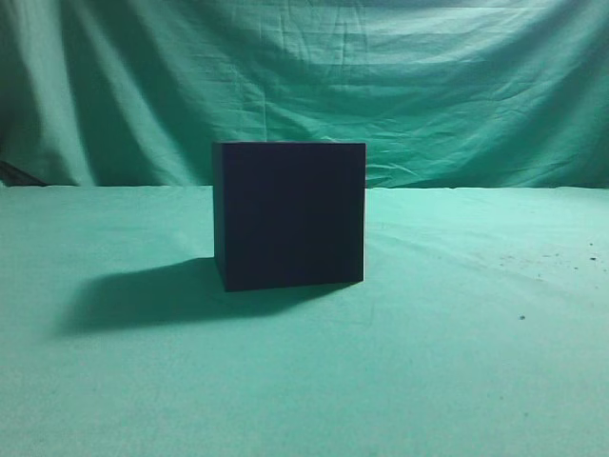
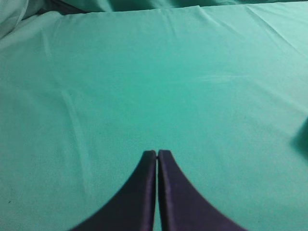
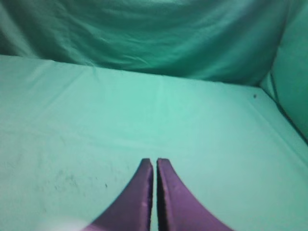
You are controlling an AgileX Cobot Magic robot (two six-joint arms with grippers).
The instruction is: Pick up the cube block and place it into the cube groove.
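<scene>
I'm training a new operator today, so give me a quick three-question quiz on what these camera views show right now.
1. True or false: the left tool grips a block.
2. Which is seen in the exterior view? A) large dark box B) red ball C) plate
3. Fill in: the right tool is ____ (open/shut).

Key: 1 false, it is shut on nothing above green cloth; 2 A; 3 shut.

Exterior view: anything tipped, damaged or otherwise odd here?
Nothing is askew or damaged. The large dark box stands upright on the green cloth. No small cube block shows in any view. The left pincer and the right pincer are shut and empty.
</scene>
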